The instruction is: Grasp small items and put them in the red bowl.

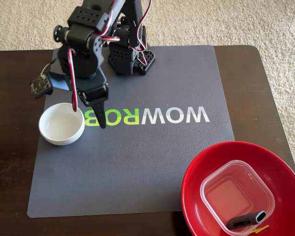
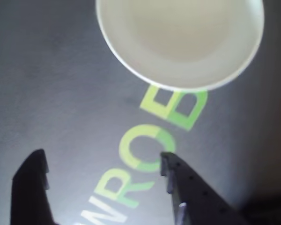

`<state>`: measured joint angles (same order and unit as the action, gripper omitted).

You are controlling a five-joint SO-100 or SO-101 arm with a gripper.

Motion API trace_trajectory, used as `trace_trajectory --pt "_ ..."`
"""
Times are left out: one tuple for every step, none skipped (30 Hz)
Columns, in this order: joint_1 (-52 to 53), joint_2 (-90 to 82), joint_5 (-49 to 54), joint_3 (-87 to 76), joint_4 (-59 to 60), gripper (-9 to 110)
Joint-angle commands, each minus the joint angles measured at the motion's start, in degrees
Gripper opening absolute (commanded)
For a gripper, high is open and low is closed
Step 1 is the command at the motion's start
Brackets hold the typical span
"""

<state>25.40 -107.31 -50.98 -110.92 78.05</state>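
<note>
One item remains: I hold the gripper (image 2: pixel 100 161), jaws spread and empty, beside the small white bowl (image 1: pixel 62 124) near the mat's (image 1: pixel 137 167) left edge; misalignment could nudge it away.

a home: dark wooden table (image 1: pixel 265 83) standing on beige carpet (image 1: pixel 29 24).

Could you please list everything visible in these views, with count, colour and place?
Red bowl: one, glossy red, lower right of the fixed view.
Clear tub: one, transparent, inside the red bowl.
Grey piece: one, dark grey, on the tub's near edge.
Yellow-green clip: one, in the red bowl below the grey piece.
White bowl: one, empty, on the mat's left.
Mat: one, grey, lettered, on the table, dark brown.
End effector: one, black, open, beside the white bowl.
</note>
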Motion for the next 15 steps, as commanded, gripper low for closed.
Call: trace_trajectory --pt "3.87 2.02 -12.48 2.46 -0.53 31" --pt "4.83 3.16 -14.33 4.57 -0.18 31" --pt "5.54 4.39 -16.52 6.86 0.97 31" --pt "6.15 5.54 -18.28 9.05 2.29 31" --pt "6.77 6.42 -19.25 10.99 2.90 31" --pt "7.47 6.86 -20.57 11.95 3.08 31" --pt "8.26 7.56 -21.88 12.74 3.08 31" --pt "8.96 8.79 -22.59 13.89 3.08 31" --pt "9.67 10.63 -23.29 15.21 2.99 31" --pt "10.20 12.74 -24.08 16.70 2.90 31" --pt "10.72 15.03 -24.70 18.02 2.72 31" --pt "11.16 17.23 -25.58 19.34 2.64 31" --pt "11.51 19.34 -26.28 20.30 2.46 31" --pt "11.78 21.80 -27.07 21.36 2.37 31" --pt "11.95 24.17 -27.42 22.24 1.76 31"
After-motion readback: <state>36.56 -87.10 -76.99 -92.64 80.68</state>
